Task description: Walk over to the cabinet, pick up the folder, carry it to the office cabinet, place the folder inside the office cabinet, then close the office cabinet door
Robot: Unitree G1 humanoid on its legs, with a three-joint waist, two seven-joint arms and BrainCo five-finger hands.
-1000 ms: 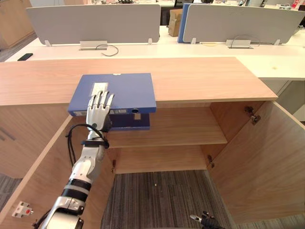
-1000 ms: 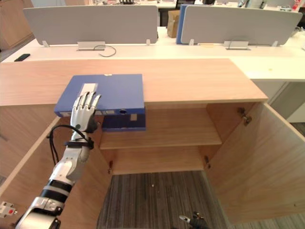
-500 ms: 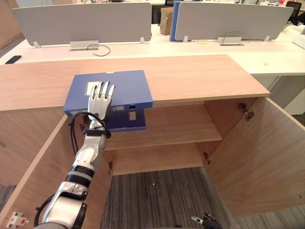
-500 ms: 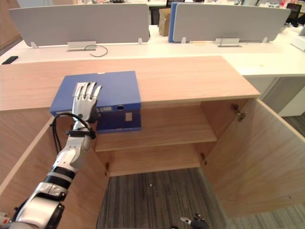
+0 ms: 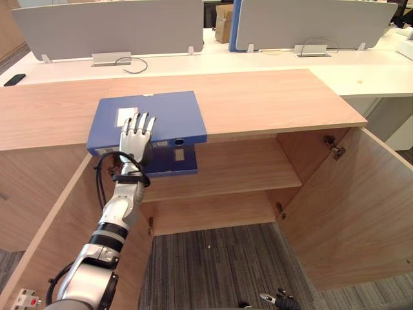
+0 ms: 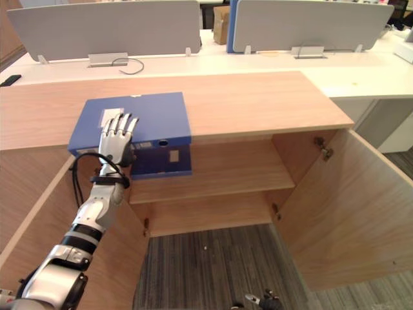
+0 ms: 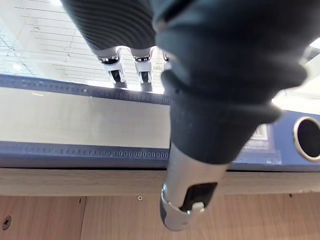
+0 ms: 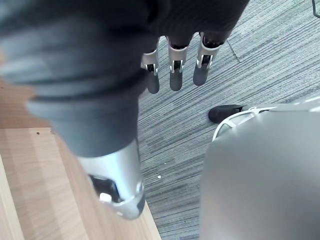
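Observation:
A blue folder (image 5: 164,113) lies flat on the wooden cabinet top (image 5: 271,97), its spine (image 7: 75,130) jutting over the front edge. My left hand (image 5: 134,139) rests on the folder's near part, open, fingers straight and spread on the cover beside a white label (image 5: 125,117). The thumb (image 7: 192,175) hangs down across the spine. My right hand (image 5: 279,299) hangs low over the carpet, fingers (image 8: 172,70) straight and holding nothing. Under the folder's overhang a darker blue block (image 5: 173,161) sits in the upper compartment.
Both cabinet doors stand wide: the right door (image 5: 361,213) and the left door (image 5: 45,239). A shelf (image 5: 239,171) splits the inside. Behind the cabinet is a white desk (image 5: 361,71) with grey dividers (image 5: 110,26). Striped carpet (image 5: 213,271) lies below.
The camera has shifted a little. My left hand has drawn back slightly on the folder, uncovering the white label. The folder stays where it was.

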